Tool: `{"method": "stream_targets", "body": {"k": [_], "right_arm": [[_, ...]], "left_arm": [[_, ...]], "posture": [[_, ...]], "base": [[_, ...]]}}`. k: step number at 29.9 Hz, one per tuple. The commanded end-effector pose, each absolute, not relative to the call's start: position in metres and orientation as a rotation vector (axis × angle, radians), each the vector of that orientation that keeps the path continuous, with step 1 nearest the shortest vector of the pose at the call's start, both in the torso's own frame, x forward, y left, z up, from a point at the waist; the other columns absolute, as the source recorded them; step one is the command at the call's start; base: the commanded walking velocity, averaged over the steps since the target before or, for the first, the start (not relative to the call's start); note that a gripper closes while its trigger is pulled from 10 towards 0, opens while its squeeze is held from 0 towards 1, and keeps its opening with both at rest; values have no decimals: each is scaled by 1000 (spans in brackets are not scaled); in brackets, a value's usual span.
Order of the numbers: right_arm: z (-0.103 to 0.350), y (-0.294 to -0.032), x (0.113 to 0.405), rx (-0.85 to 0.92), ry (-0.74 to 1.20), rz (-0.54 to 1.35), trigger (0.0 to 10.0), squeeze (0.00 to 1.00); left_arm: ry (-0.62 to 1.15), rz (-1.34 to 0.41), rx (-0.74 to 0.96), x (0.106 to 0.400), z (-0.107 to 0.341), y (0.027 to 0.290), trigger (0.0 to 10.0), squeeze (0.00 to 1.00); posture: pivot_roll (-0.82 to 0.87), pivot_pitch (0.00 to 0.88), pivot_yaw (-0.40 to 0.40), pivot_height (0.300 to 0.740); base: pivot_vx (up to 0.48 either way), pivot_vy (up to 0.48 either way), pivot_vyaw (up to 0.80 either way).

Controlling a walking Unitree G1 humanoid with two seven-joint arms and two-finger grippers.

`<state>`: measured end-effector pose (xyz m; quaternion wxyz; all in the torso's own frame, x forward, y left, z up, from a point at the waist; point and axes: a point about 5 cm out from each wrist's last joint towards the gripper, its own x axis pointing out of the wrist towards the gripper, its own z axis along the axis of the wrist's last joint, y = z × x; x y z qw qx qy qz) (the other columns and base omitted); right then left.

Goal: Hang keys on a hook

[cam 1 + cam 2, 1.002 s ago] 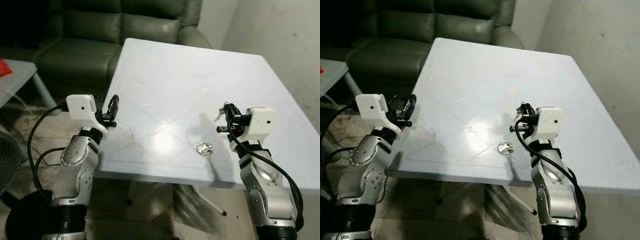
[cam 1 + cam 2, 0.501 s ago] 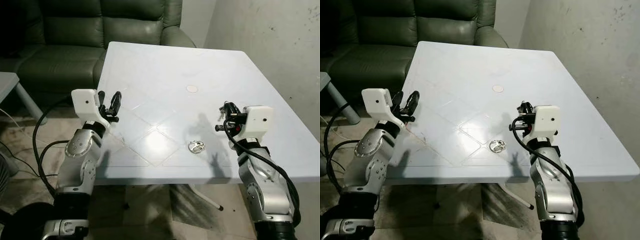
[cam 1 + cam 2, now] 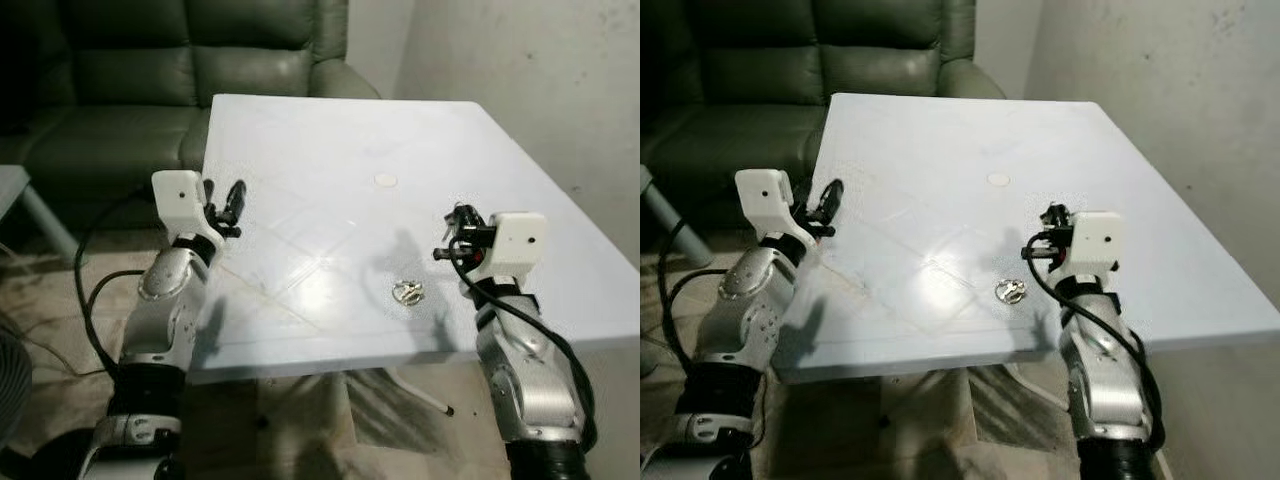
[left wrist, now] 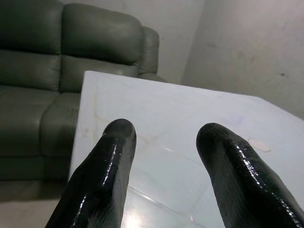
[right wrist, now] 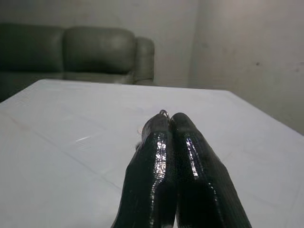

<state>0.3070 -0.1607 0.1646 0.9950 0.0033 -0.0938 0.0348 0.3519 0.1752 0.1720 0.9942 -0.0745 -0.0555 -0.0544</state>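
The right gripper [image 5: 167, 124] is clenched, with a thin metal ring peeking out between its tips, probably a key ring, though the wrist view is too tight to be sure. It hovers above the table [image 3: 330, 150] near the right edge. A small bunch of keys [image 3: 407, 293] lies on the table just beside that arm, untouched. The left gripper [image 4: 164, 142] hangs spread and empty over the table's left edge.

Over the last second the whole scene has slid and swung in the head views, so the robot has turned (the keys have not moved on the table). The sofa [image 3: 150, 70] now sits behind and to the left. No hook can be made out, so the hanging step looks some way off.
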Motion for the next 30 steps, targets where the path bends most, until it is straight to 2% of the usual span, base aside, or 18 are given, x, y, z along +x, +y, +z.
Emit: {"method": "stream_targets", "body": {"k": [1,11,30], "right_arm": [[167,-169,308,-11,-197,45,10000,0],[163,-169,307,-18,-185,46,10000,0],[163,-168,308,-31,-181,69,10000,0]], "left_arm": [[-123,-156,-160,354,175,163,10000,0],[-153,-196,-115,351,177,159,10000,0],[-158,-215,-152,350,175,155,10000,0]], "posture": [[-137,0,-29,724],[-133,0,-28,724],[-128,0,-47,724]], "base": [[0,0,-738],[0,0,-734],[0,0,-733]]}}
